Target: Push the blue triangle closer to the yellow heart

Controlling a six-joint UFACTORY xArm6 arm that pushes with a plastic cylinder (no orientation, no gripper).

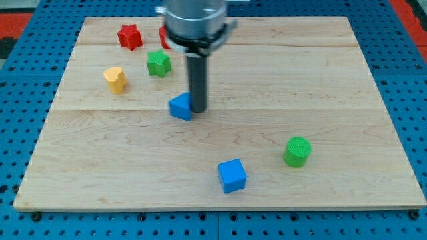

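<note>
The blue triangle [179, 107] lies left of the board's middle. The yellow heart [115, 79] lies up and to the left of it, about a hand's width away. My tip [199, 109] stands right against the triangle's right side, with the dark rod rising from it to the arm's grey body at the view's top.
A green star-like block [159, 63] lies between the heart and the rod. A red star [130, 36] sits at the top left, and a red block [163, 37] is partly hidden behind the arm. A blue cube [232, 175] and a green cylinder [297, 151] lie at the lower right.
</note>
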